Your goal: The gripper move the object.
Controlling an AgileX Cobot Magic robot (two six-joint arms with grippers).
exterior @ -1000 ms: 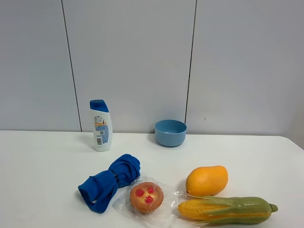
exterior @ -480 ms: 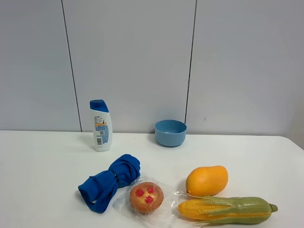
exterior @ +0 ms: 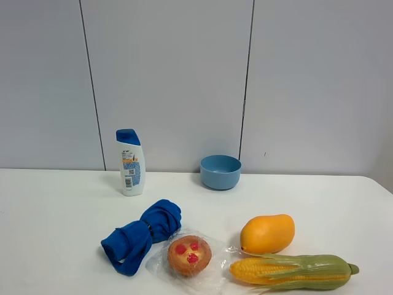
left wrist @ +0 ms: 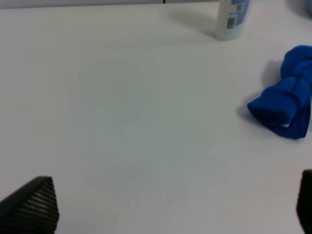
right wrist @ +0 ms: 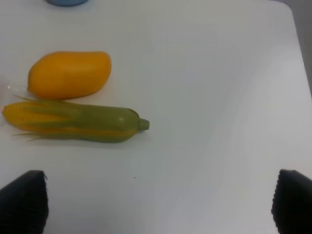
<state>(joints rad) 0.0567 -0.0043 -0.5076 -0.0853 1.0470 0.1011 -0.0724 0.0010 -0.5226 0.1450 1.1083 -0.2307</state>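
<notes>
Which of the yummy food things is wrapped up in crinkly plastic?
The small round orange-brown muffin with red spots. It sits in clear wrap beside the blue cloth, while the smooth orange mango and the corn cob lie bare.

One each — muffin [exterior: 190, 255], mango [exterior: 267, 233], corn [exterior: 288, 271], bowl [exterior: 220, 171], bottle [exterior: 130, 162], cloth [exterior: 141, 236].

A lab-like room: bare white table [exterior: 49, 209], grey panel wall [exterior: 166, 80].

We only see fingertips of each gripper: left gripper [left wrist: 165, 204] shows black fingers [left wrist: 31, 207] with a fine cross-hatched grip texture and blunt wedge-shaped tips, right gripper [right wrist: 156, 207] shows the same matte black, rounded, textured fingers [right wrist: 22, 202], edges blurred.
</notes>
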